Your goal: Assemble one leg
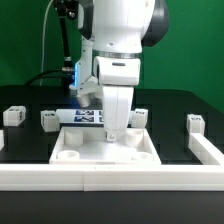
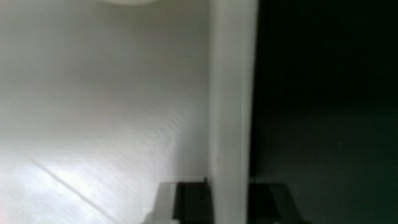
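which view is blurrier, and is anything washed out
Wrist view: clearly blurrier, out of focus throughout, a close pale surface washed out, the rest near black. Exterior view: fairly sharp and evenly lit; the white panel runs bright yet keeps its recesses, no strong glare.

I read the arm (image 1: 112, 40) as the main obstacle: it fills the centre of the frame from the top edge down. Its gripper (image 1: 117, 132) sits low over the white panel (image 1: 92, 150).

Low obstacles stand across the middle band:
- a leg (image 1: 14, 115) at far left
- a second leg (image 1: 48, 120) left of centre
- a third leg (image 1: 141, 117) just right of the arm
- a fourth leg (image 1: 195, 123) at far right

The black table (image 1: 168, 130) lies open between the two right legs. The marker board (image 1: 84, 117) lies flat behind the panel. A white rail (image 1: 110, 178) bars the lower edge, and a side rail (image 1: 207, 150) bars the lower right. In the wrist view, a blurred white surface (image 2: 89, 120) sits very close.
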Robot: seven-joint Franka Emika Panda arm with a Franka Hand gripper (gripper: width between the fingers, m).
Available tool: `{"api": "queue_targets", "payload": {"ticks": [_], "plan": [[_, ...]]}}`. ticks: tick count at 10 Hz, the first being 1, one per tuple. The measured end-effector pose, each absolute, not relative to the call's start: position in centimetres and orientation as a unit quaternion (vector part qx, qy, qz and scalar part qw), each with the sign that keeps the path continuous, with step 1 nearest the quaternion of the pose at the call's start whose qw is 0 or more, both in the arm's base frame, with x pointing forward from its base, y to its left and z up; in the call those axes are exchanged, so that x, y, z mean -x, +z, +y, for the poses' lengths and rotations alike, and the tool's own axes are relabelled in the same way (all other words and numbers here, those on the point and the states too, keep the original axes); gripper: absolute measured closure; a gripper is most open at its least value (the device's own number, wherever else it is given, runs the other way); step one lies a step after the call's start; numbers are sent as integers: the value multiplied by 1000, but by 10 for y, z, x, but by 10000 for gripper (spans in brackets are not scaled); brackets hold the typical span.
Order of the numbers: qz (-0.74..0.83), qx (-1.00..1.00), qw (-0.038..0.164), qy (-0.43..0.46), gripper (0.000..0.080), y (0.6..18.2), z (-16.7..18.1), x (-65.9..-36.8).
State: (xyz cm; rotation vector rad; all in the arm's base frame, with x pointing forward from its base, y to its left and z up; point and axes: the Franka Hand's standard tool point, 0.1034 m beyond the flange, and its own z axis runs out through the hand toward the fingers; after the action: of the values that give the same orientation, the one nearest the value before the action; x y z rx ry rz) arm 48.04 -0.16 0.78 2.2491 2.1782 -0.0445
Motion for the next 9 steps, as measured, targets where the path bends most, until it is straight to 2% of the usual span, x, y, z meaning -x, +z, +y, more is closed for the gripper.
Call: {"api": "queue_targets", "payload": {"ticks": [3, 9], "plan": [[700, -714, 5, -10, 739, 7, 8, -481], [731, -682, -5, 12, 739, 7, 76, -484]]}}
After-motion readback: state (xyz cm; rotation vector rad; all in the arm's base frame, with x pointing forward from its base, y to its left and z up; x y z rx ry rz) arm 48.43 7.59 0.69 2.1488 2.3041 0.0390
